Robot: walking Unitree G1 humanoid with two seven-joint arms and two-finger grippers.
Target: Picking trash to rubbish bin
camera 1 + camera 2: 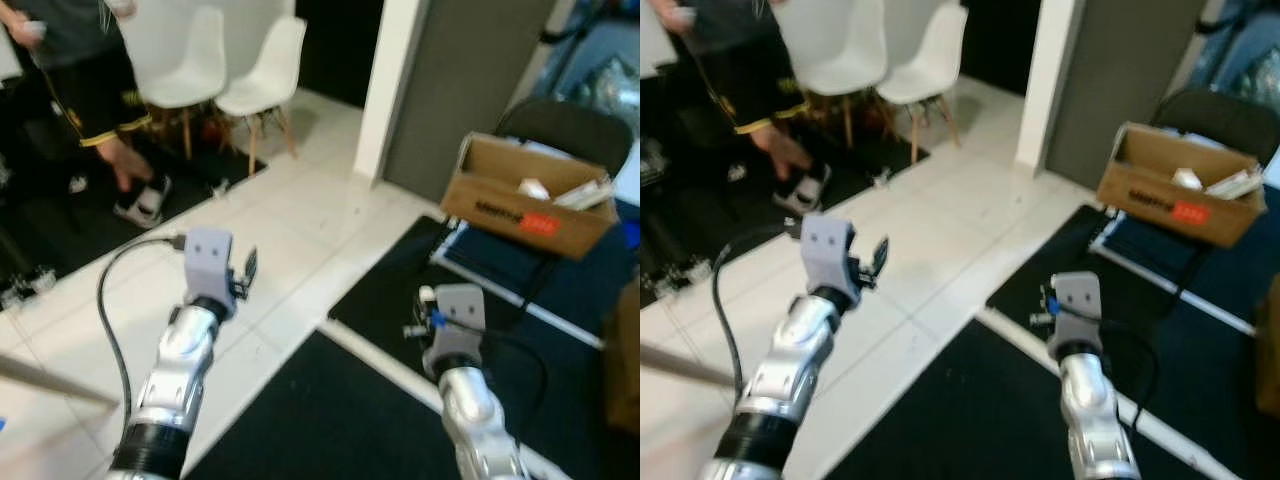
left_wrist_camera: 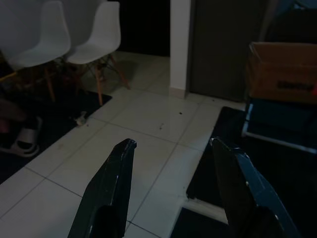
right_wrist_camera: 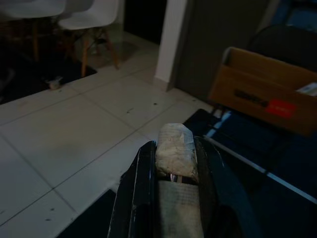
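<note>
A white tiled floor (image 1: 300, 240) runs between black mats (image 1: 330, 420), with white chairs (image 1: 250, 70) far left beside a person's sandalled foot (image 1: 140, 200). The left pincer (image 2: 171, 188) is held over the tiles with its fingers wide apart, holding nothing. The right pincer (image 3: 173, 163) is clamped on a crumpled wad of paper trash (image 3: 174, 148), raised over the near mat. Far right, an open cardboard box (image 1: 520, 200) sits on a dark chair (image 1: 570, 125), holding pale scraps (image 1: 560, 192).

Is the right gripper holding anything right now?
Yes: the right gripper has its jaws shut on a crumpled whitish wad of trash.
</note>
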